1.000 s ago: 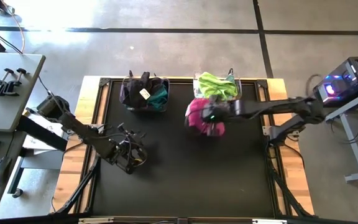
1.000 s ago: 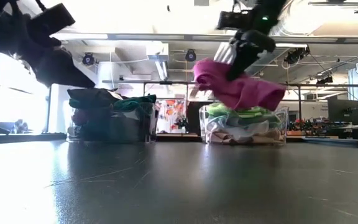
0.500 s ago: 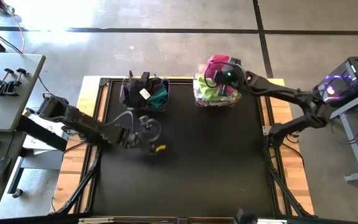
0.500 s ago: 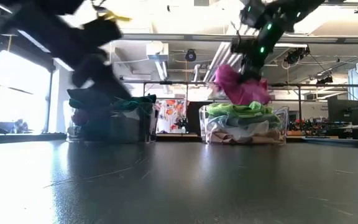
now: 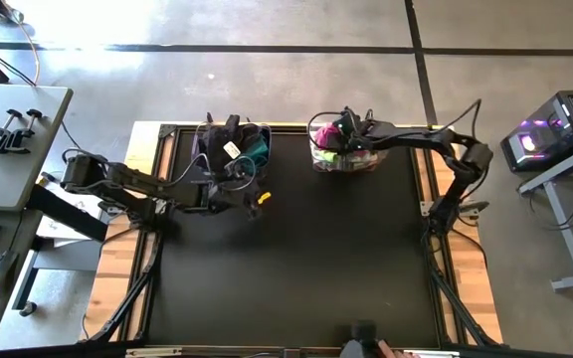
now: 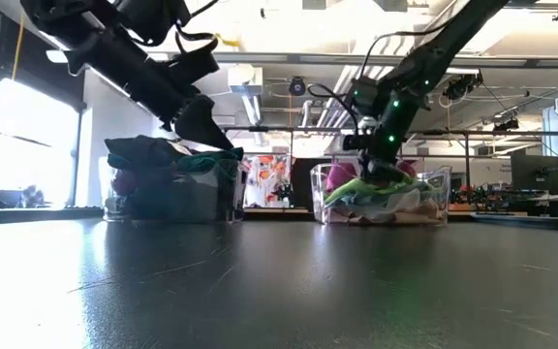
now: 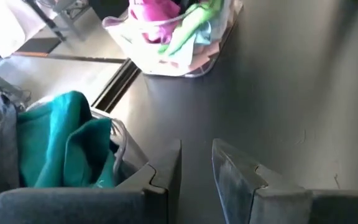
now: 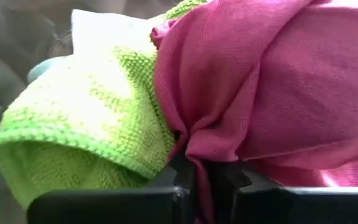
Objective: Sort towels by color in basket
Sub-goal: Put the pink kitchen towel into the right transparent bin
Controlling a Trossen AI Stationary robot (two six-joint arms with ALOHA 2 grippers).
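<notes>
- While the right gripper (image 8: 202, 177) pinches the magenta towel (image 8: 272, 93) inside the clear basket (image 5: 318, 159) at the table's far edge, release low.
- The left gripper (image 7: 196, 163), fingers slightly parted and empty, waits near the dark basket (image 5: 207, 164).

No text, brand, number or sign can be read in any view. A small white tag (image 5: 232, 149) lies on the dark towels (image 5: 217, 147) in the basket (image 5: 263, 171) at eleven o'clock on the table (image 5: 296, 268), but nothing on it is legible.

two baskets (image 5: 232, 149) (image 5: 346, 149) — two arms (image 5: 137, 189) (image 5: 436, 149)
</notes>
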